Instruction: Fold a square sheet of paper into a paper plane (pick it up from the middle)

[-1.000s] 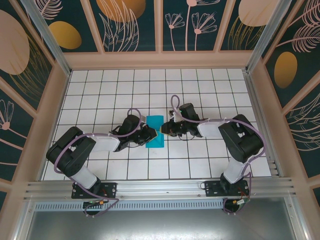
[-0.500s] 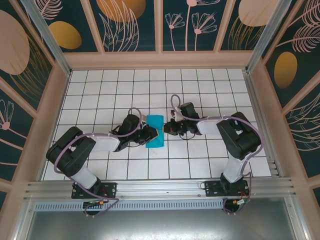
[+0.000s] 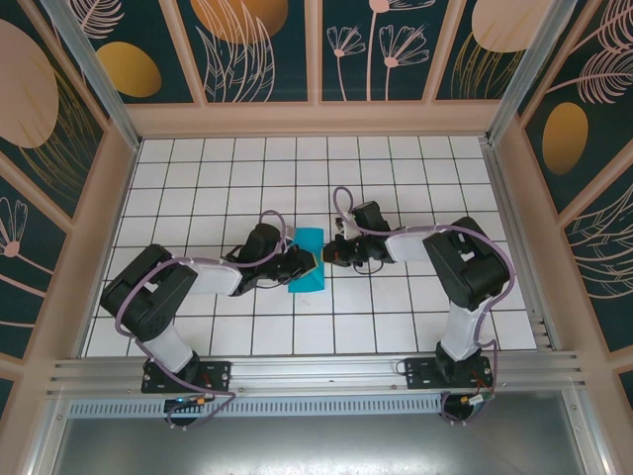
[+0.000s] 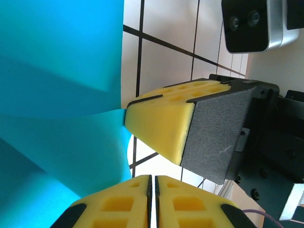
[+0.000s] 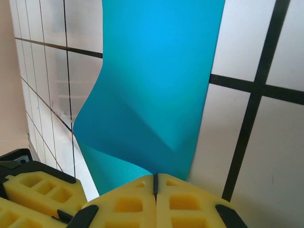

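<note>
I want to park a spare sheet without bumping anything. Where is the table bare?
Bare: the near tiles between the left arm and right arm bases; the far tile rows up to the back wall. Crowded: mid-table, where both jaws meet at the teal paper sheet.

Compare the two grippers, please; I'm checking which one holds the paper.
The right gripper pinches the edge of the paper; the left gripper is slightly open, and any grip is unclear. The left reaches across the paper from the left; the right meets its right edge. Both have yellow pads.
</note>
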